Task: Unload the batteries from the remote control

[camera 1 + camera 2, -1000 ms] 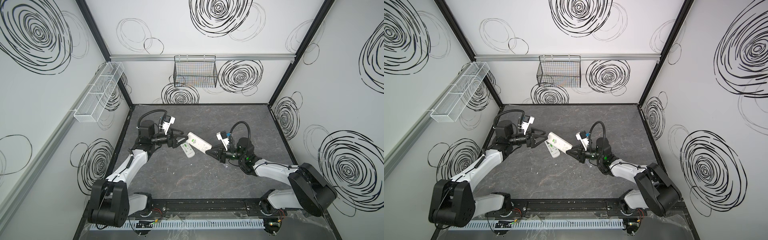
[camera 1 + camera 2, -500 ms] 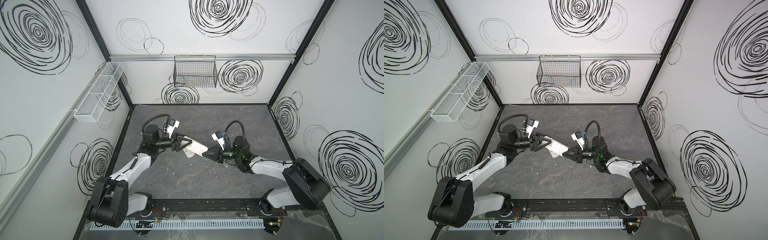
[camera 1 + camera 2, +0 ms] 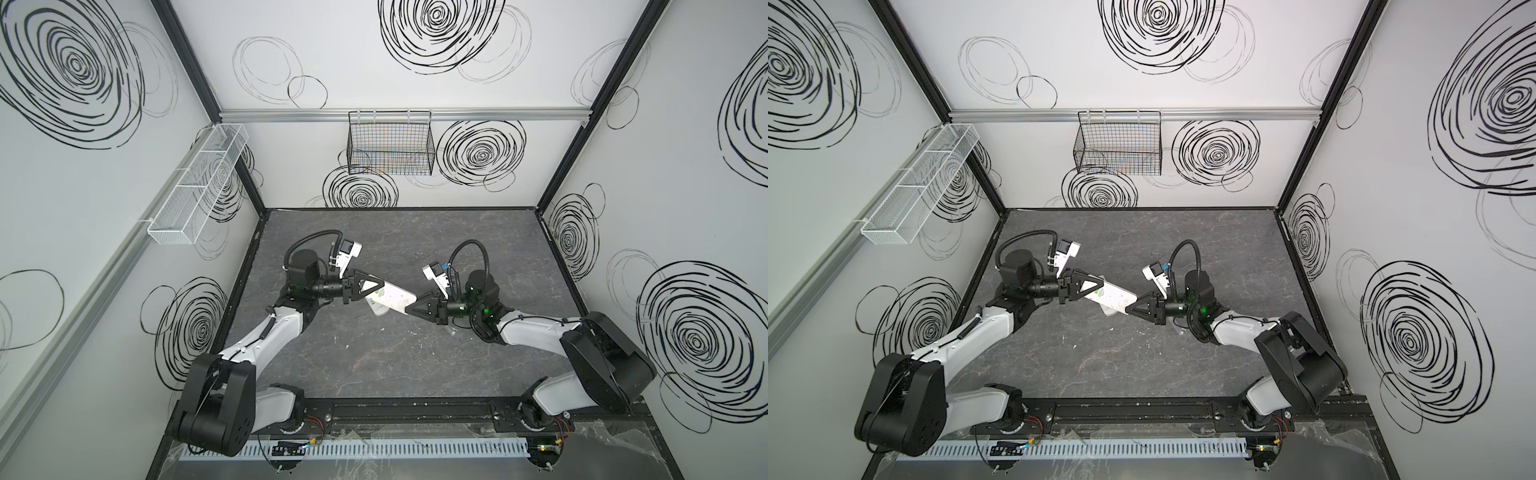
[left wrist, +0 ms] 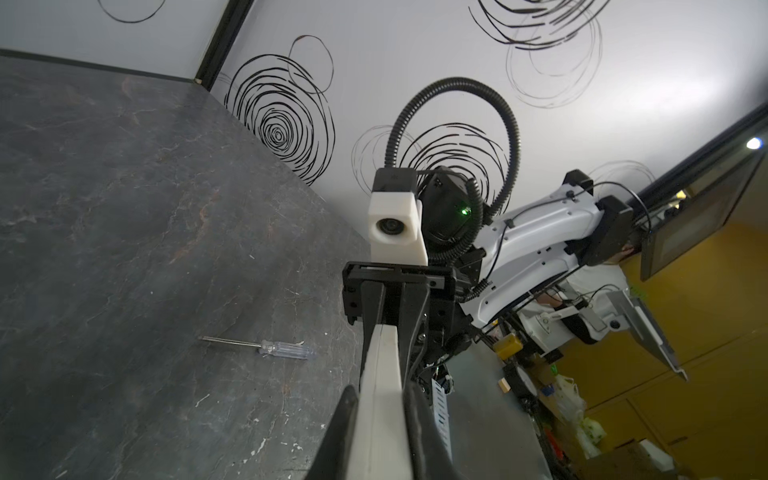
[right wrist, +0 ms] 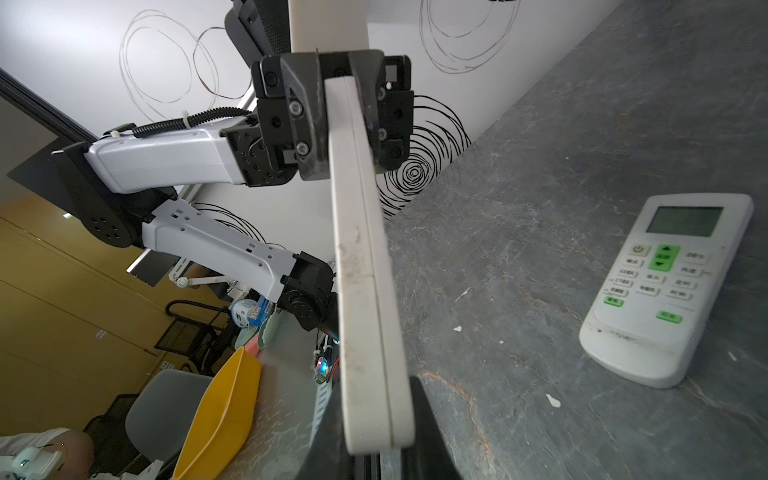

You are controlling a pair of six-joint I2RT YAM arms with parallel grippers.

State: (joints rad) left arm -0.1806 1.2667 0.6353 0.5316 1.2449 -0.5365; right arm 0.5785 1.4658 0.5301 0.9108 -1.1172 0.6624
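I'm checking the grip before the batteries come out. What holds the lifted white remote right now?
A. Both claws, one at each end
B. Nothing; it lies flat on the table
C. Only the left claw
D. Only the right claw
A: the left claw and the right claw each clamp one end of the lifted remote, which is held edge-on between them.
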